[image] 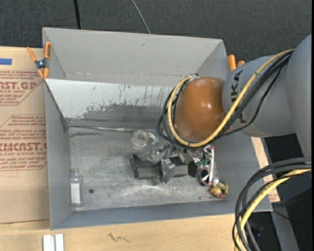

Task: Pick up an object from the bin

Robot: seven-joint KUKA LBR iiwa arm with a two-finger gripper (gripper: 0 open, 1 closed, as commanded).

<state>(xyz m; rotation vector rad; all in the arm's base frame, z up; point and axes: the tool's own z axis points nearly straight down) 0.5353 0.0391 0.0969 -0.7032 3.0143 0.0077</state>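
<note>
Mid-bin, gripper (165,170) is down; its dark body's long axis runs left-right; can't tell grip state.

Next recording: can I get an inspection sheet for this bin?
Surface: bin floor, grey metal, scuffed and streaked white.
Job's things: no one object singled out; grasp not confirmed.
Clutter: clear round piece behind the claw; small clear bottle front left; small red-yellow item front right.
Claw: claw down mid-bin; the dark block is part of it.
Cables: yellow and black cables loop round the orange cover.
Surroundings: wooden surface in front, dark floor behind.
</note>
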